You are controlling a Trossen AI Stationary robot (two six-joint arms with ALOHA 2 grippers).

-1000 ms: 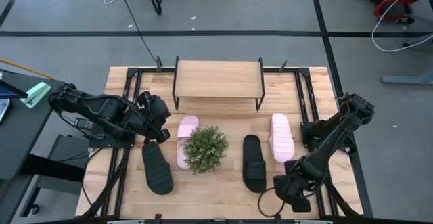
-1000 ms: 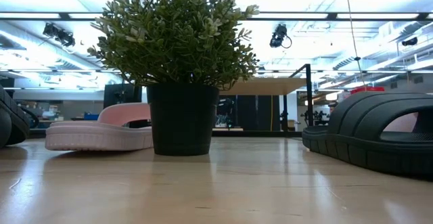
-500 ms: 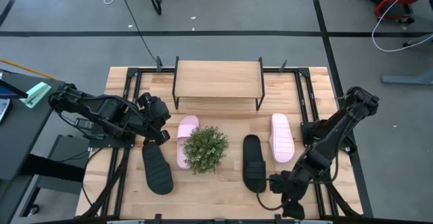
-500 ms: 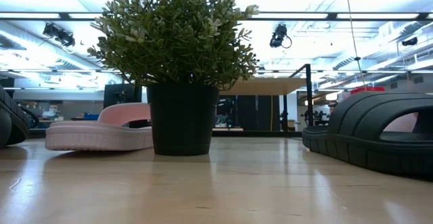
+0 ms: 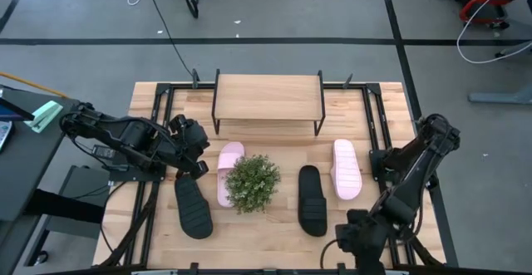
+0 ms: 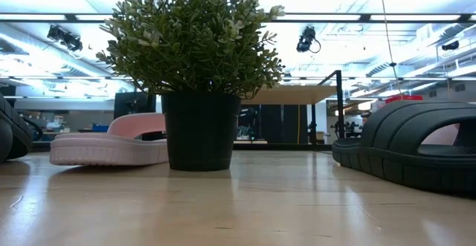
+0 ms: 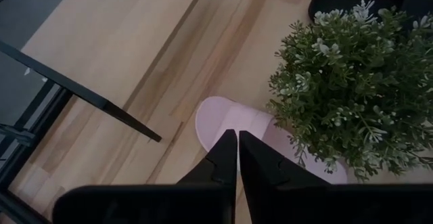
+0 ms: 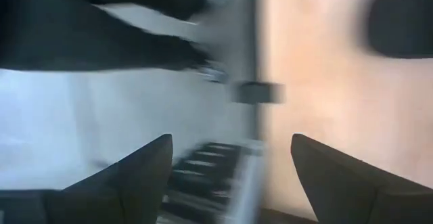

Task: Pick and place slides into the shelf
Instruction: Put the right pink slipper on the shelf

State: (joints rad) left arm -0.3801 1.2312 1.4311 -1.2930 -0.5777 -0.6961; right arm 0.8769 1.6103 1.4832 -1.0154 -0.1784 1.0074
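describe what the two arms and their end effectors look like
Both arms are dark, jointed and bulky, with black cables along them. The left end effector has two slim, flat black fingers tapering to points. The right end effector has two broad dark fingers.

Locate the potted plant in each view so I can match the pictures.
High view: potted plant mid-table, between the left pink slide and a black slide.
Low view: centre-left foreground, in a black pot.
Left wrist view: on the picture's right.
Right wrist view: not in it.
Shared landmark: the left pink slide beside it.
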